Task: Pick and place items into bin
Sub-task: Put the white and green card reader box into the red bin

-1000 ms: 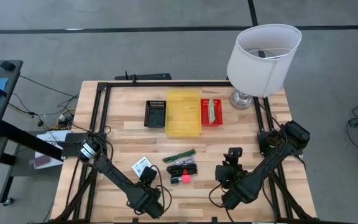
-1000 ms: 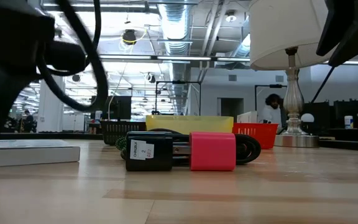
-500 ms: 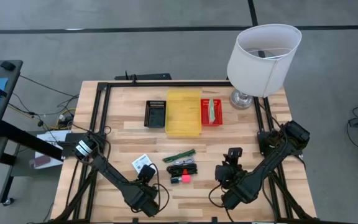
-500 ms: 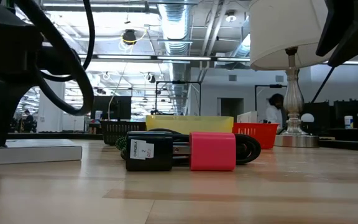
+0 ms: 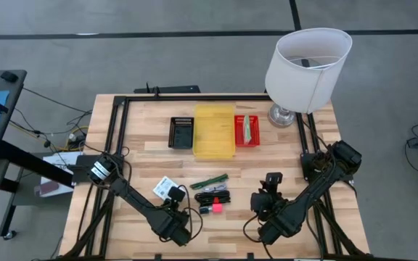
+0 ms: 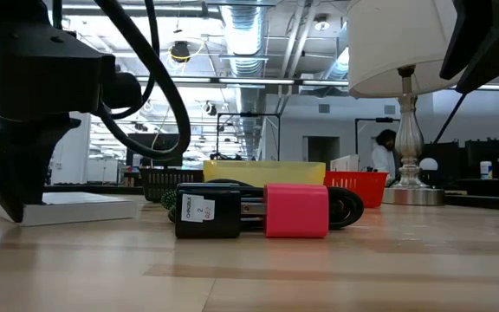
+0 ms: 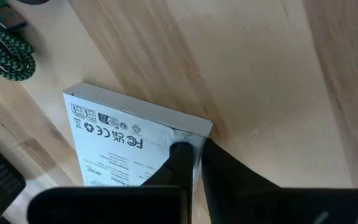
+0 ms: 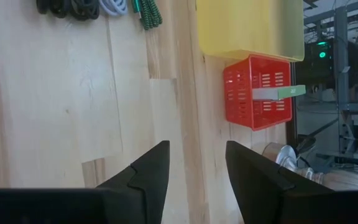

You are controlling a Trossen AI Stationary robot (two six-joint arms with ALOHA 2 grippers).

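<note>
Wooden desk (image 5: 144,156) under a white lamp (image 5: 307,61): the left hand (image 7: 191,152) has its fingers nearly closed on the corner edge of the flat white labelled packet (image 7: 129,146), which lies flat on the wood near the front. Beside it sit the pink-red block (image 6: 295,210) and coiled black cord (image 6: 345,206), well short of the yellow tray (image 5: 214,130). The right hand (image 8: 196,165) hovers open and empty at the front. Gripped so near a corner, the packet could likely pivot or slip free on lifting
</note>
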